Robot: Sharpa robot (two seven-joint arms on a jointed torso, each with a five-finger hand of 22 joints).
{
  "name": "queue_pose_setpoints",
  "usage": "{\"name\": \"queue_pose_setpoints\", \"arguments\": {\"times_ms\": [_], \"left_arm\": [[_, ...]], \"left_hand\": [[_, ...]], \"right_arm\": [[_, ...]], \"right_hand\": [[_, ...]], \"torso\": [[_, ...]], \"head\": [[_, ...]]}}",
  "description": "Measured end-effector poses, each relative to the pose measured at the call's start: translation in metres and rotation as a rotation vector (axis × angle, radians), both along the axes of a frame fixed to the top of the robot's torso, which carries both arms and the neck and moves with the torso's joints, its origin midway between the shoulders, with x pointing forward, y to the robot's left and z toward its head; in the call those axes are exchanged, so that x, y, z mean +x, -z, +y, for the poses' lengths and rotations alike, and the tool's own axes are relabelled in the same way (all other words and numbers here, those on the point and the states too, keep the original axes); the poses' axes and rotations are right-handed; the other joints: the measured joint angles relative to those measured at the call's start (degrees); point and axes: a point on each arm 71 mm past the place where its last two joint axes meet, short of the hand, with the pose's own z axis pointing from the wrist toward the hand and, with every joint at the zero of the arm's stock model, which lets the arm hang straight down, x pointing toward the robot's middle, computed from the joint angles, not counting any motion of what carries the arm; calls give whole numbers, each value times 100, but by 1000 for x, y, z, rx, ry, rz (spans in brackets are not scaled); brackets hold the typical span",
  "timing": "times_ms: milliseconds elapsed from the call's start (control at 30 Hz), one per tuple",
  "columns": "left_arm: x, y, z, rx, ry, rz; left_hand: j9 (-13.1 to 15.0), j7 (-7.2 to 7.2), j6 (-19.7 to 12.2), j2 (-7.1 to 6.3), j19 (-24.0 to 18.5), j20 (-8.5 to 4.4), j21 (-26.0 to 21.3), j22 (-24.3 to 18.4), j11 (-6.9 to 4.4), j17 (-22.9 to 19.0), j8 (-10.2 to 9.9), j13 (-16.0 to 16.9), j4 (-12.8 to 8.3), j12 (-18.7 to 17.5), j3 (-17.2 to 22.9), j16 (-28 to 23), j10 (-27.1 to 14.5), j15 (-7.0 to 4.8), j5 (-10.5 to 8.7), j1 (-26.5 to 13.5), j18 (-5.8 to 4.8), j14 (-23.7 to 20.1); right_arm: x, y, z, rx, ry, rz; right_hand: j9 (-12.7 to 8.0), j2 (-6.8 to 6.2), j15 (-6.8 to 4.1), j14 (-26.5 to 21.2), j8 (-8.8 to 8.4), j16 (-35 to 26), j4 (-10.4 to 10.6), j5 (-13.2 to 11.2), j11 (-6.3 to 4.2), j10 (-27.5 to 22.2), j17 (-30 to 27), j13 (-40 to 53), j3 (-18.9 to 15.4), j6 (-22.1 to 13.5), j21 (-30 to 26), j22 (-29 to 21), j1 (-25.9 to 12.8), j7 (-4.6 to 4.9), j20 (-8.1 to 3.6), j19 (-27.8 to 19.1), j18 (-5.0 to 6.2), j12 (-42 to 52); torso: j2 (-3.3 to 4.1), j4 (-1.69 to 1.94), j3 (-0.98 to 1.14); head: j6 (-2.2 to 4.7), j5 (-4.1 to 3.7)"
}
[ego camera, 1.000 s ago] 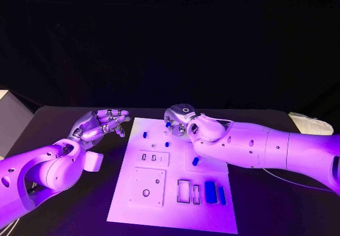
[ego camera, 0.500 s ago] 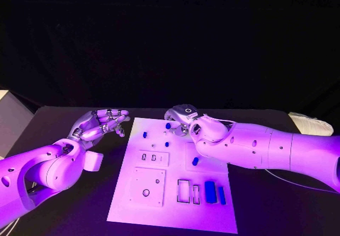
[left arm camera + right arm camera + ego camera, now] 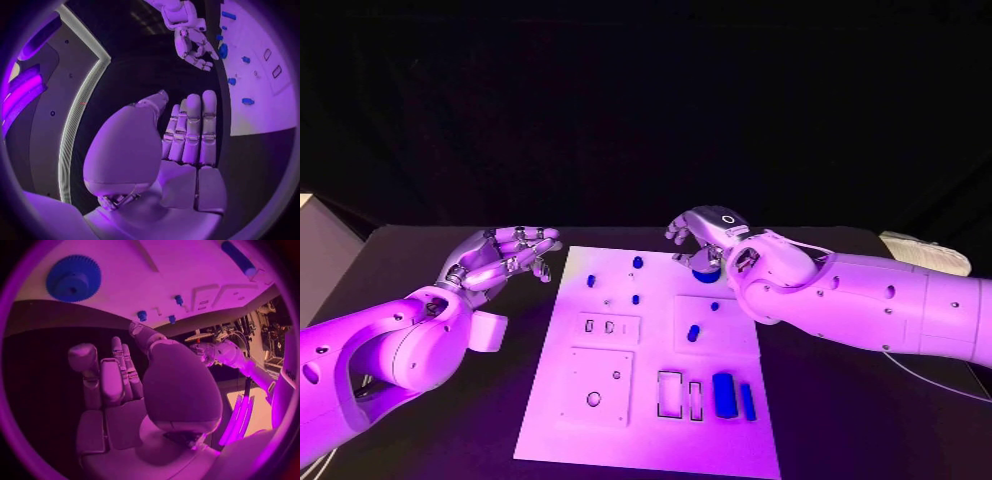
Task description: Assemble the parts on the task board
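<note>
The right arm reaches in across the task board (image 3: 646, 400), its right hand (image 3: 705, 232) raised at the board's far right corner, fingers extended side by side and slightly curled, nothing held. Directly beneath it, a blue gear (image 3: 73, 278) lies flat on the board, apart from the fingertips in the right wrist view. The left hand (image 3: 502, 254) hovers over the black table (image 3: 416, 250) just beside the board's far left edge, palm down, fingers bent and close together, empty. Small blue pegs (image 3: 636, 263) stand on the board's far half; a blue bar (image 3: 723, 394) lies near the right edge on the near half.
</note>
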Motion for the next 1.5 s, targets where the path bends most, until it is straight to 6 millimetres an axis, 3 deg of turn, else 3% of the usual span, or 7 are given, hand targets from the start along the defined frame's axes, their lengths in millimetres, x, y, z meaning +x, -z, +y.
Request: {"name": "queue_pose_setpoints", "arguments": {"times_ms": [133, 200, 267, 433, 533, 900, 1500], "left_arm": [[1, 0, 0, 1, -2, 0], [1, 1, 1, 1, -3, 0], [2, 1, 1, 1, -4, 0], [2, 1, 1, 1, -3, 1], [2, 1, 1, 0, -2, 1], [2, 1, 1, -1, 0, 2], [1, 1, 2, -1, -1, 3]], "left_hand": [[0, 0, 0, 0, 0, 0, 0, 0, 0, 0, 0, 0, 0, 0, 0, 0, 0, 0, 0, 0, 0, 0], [0, 0, 0, 0, 0, 0, 0, 0, 0, 0, 0, 0, 0, 0, 0, 0, 0, 0, 0, 0, 0, 0], [0, 0, 0, 0, 0, 0, 0, 0, 0, 0, 0, 0, 0, 0, 0, 0, 0, 0, 0, 0, 0, 0], [0, 0, 0, 0, 0, 0, 0, -1, 0, 0, 0, 0, 0, 0, 0, 0, 0, 0, 0, 0, 0, 0], [0, 0, 0, 0, 0, 0, 0, 5, 0, 0, 0, 0, 0, 0, 0, 0, 0, 0, 0, 0, 0, 0], [0, 0, 0, 0, 0, 0, 0, 9, 0, 0, 0, 0, 0, 0, 0, 0, 0, 0, 0, 0, 0, 0], [0, 0, 0, 0, 0, 0, 0, 8, 0, 0, 0, 0, 0, 0, 0, 0, 0, 0, 0, 0, 0, 0]], "right_arm": [[-4, -4, -22, 71, 40, 53], [-4, -4, -33, 104, 65, 89], [-4, -3, -41, 128, 85, 121], [-3, 1, -55, 163, 124, 205], [-1, 4, -59, 165, 140, 243], [2, 18, -60, 138, 163, 322], [5, 23, -64, 100, 204, 331]], "right_hand": [[-10, -188, -109, -1, -67, 133, 95, 110, 18, 488, 174, 166, 212, 28, 143, 210, -100, -24, -57, 80, 0, 225], [2, -271, -217, 9, -67, 211, 103, 513, -190, 1020, 279, 488, 29, -17, 241, 340, -183, -153, -134, 157, -1, 572], [24, -302, -258, 6, -67, 286, 70, 623, -320, 1235, 400, 793, -183, -42, 337, 472, -214, -196, -190, 213, -77, 870], [157, -139, -249, 8, 72, 902, 237, 676, -289, 1099, 1466, 5807, -993, -215, 826, 1161, -117, -183, -165, 552, -188, 5562], [198, -69, -194, 11, 161, 1117, 421, 676, -242, 1397, 1580, 6934, -1177, -276, 1048, 1464, -47, -124, -110, 687, -252, 6885], [225, 4, -150, 6, 267, 1294, 678, 652, -190, 1568, 1587, 7063, -1374, -339, 1380, 1893, 26, -102, -56, 882, -333, 7907], [242, 49, -151, 6, 312, 1339, 728, 652, -190, 1567, 1585, 7061, -1338, -339, 1501, 1894, 72, -102, -49, 929, -358, 8036]], "torso": [[-18, -27, 11], [-24, -37, 16], [-27, -47, 24], [-31, -59, 35], [-31, -62, 38], [-20, -49, 31], [-34, -56, 31]], "head": [[26, -9], [32, -13], [36, -18], [42, -37], [47, -48], [-10, -67], [-79, -43]]}}
